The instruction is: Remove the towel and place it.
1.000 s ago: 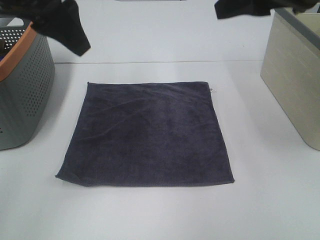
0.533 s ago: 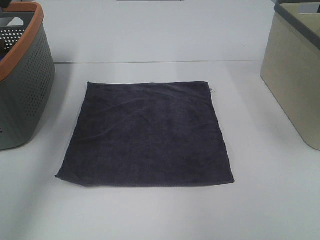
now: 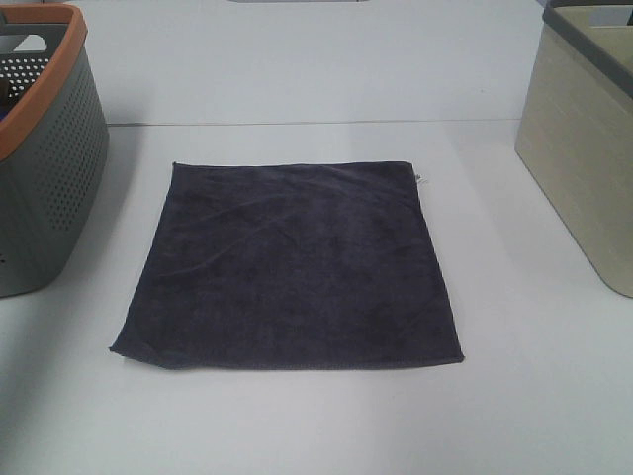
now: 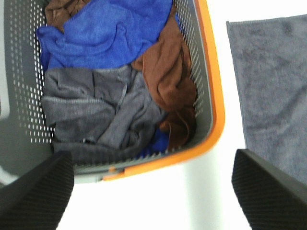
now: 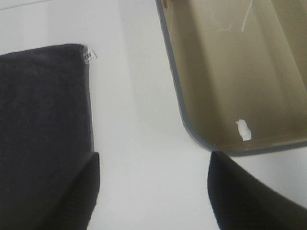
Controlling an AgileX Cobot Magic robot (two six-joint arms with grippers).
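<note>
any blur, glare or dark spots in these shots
Exterior high: sharp, even light, no glare, towel weave readable. Left wrist: basket contents crisp, fingertips blurred. Right wrist: soft overall, bin interior dim, towel nearly black.

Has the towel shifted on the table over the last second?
No. In the high view the towel lies flat at the same spot, its edges at the same distance from the grey-and-orange basket and the beige bin.
</note>
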